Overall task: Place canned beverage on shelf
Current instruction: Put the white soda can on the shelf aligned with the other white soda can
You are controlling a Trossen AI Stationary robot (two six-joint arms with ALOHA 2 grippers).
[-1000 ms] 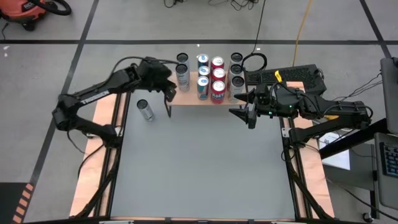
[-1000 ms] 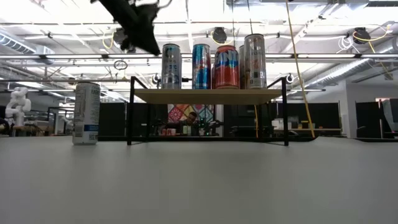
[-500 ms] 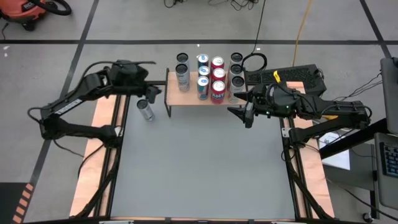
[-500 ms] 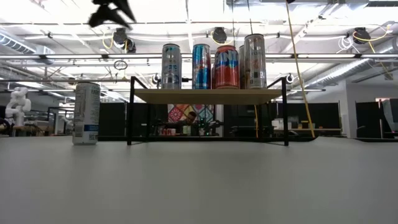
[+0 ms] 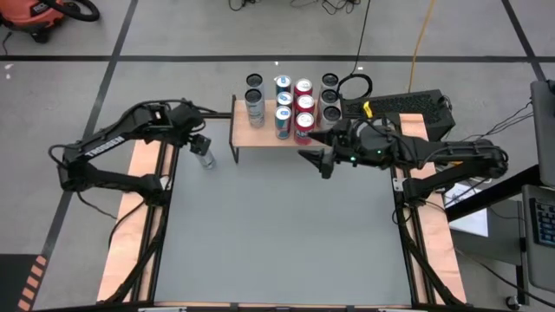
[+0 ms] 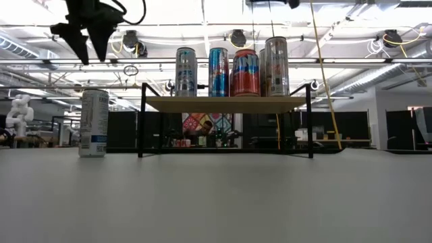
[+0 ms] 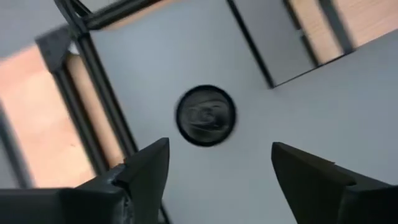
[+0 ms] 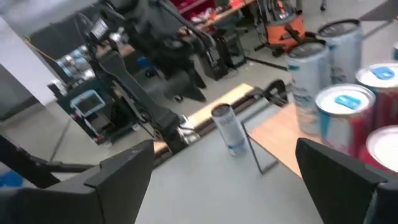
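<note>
High view shows my grey table (image 5: pixel 277 234) on a taped concrete floor. Eleven cans crowd the shelf (image 5: pixel 269 134); one silver can (image 5: pixel 204 153) stands beside it. My left wrist view shows my left gripper (image 7: pixel 217 174) spread wide, empty, above that can (image 7: pixel 206 116). My right gripper (image 5: pixel 317 160), open and empty, hovers before the shelf.

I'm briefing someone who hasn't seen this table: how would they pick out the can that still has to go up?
Find the shelf at the table's far edge, its wooden top crowded with cans. Just off its left end one silver can stands alone on the grey tabletop, under the left tool. It is the only can not on the shelf.
</note>
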